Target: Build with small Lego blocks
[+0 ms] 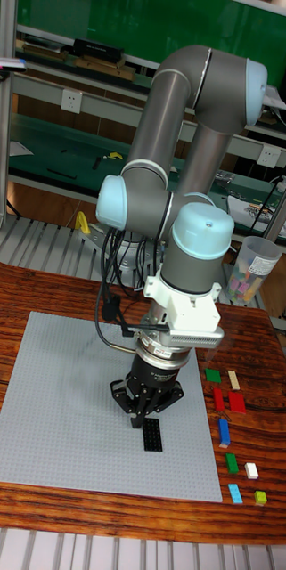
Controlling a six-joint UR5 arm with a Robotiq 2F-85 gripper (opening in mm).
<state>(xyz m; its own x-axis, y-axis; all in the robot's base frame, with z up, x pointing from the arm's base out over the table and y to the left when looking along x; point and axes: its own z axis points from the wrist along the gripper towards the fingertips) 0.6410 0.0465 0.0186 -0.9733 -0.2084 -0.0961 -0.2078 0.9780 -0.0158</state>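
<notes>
While end effector [145, 415] hovers low, black brick [151, 435] lies flat on baseplate [53, 401] just beneath, finger gap unclear

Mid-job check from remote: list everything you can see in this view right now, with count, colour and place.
Baseplate: one, grey, on the wooden table.
Black brick: one, on the baseplate under the tool.
Loose bricks: about ten, green, tan, red, blue, white, light blue, lime, on the table right of the baseplate.
Plastic cup: one, clear, holding coloured pieces, back right.
Workbench: one, green-topped, behind.
Arm: one, grey with pale blue caps.
Tool: one, black, just above the black brick; grip unclear.
</notes>
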